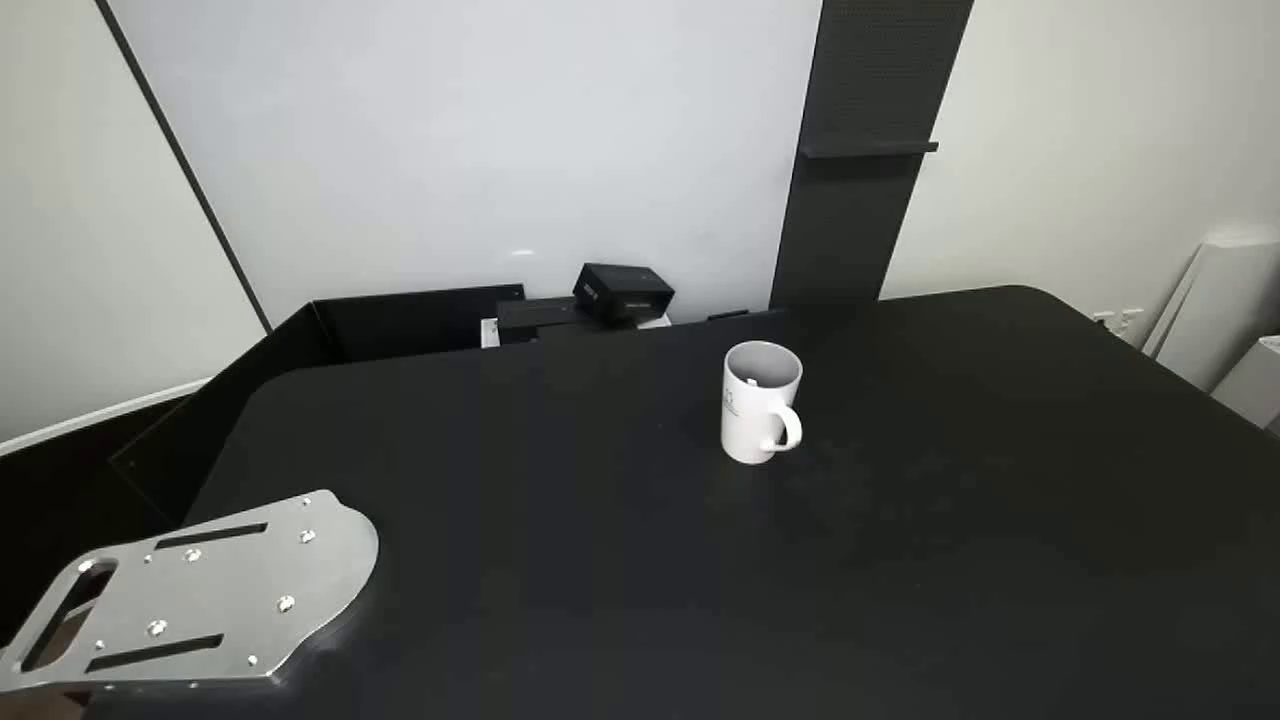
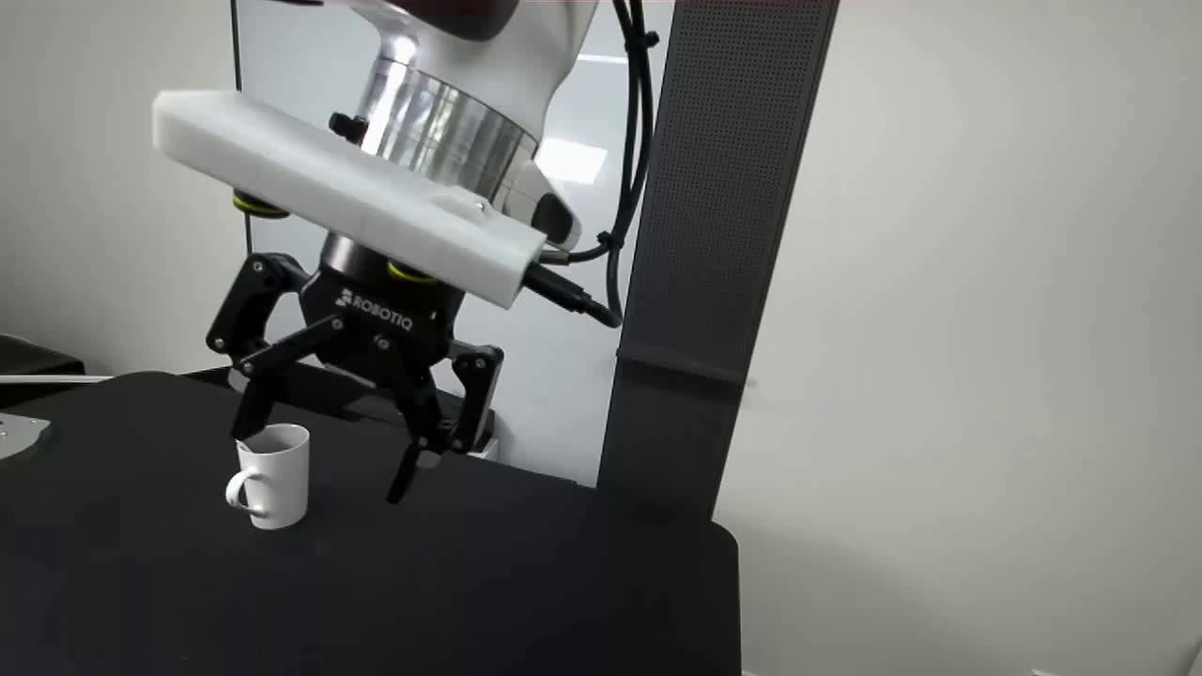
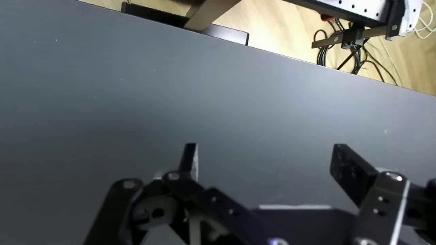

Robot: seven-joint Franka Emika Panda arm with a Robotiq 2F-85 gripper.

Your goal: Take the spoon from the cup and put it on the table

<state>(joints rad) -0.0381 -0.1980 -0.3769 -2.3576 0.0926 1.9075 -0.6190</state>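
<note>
I hold the black two-fingered gripper [image 3: 267,160] spread and empty, presumably for room to pinch the white spoon [image 1: 752,382], only its tip visible, seemingly propped inside the upright white handled mug [image 1: 745,424] on the matte black tabletop [image 1: 600,540].

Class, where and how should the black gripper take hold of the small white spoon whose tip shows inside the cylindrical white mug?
I'd pinch the small white spoon at its tip, from above, through the mouth of the cylindrical white mug: the mug stands upright, its wall blocks the sides, and only that tip shows. The black two-finger gripper stands open and probably needs narrowing to fit.
</note>
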